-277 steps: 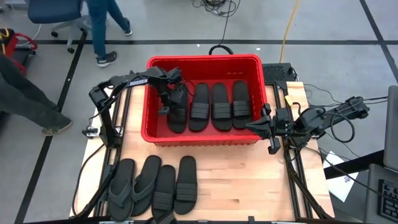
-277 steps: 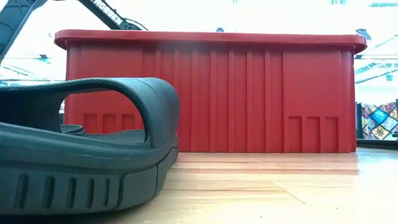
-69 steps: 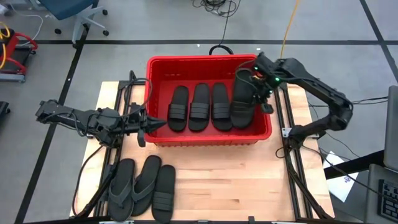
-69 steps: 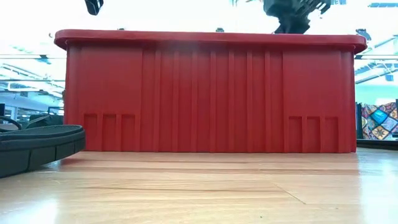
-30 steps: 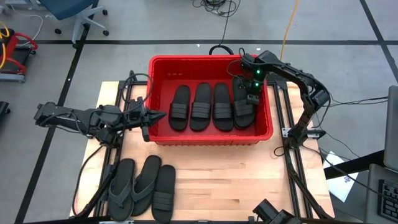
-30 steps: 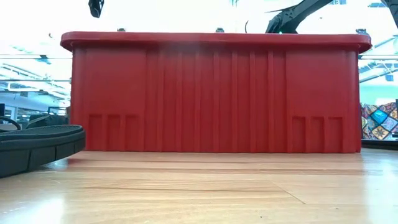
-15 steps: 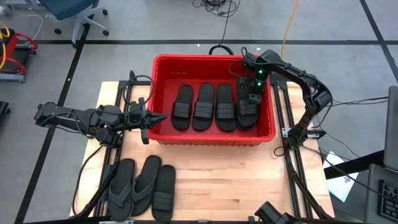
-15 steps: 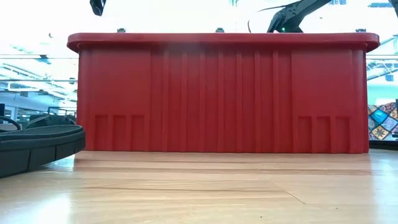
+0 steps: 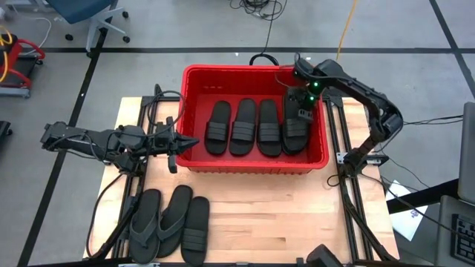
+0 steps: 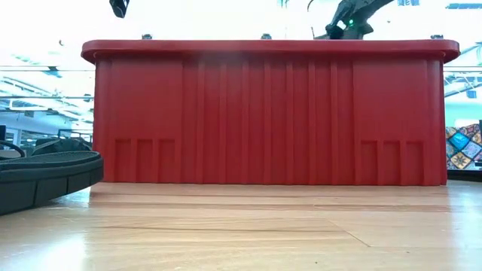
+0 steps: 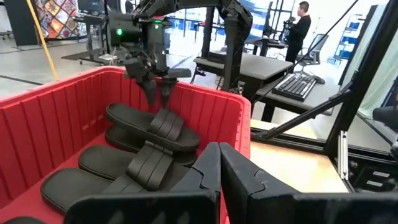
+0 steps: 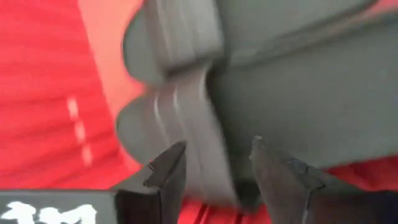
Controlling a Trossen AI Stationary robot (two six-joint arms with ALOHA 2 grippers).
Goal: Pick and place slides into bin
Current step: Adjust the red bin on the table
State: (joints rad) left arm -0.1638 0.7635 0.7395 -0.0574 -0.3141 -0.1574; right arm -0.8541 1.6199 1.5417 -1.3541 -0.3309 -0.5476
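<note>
Grey floor (image 9: 185, 30) with dark lines, blue office chair (image 9: 78, 11) on castors, yellow cable (image 9: 343, 33) trailing across it. Beyond: desk (image 11: 249, 65) with keyboard (image 11: 297, 87), a person (image 11: 301, 28) standing further back, patterned panel (image 10: 463, 143), bright daylight behind. Light wood table (image 9: 274, 215).

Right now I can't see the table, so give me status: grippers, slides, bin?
Right gripper open over the stacked slide in the bin. Left gripper shut, parked outside the bin. Three slides on the table. Nothing blocking.
</note>
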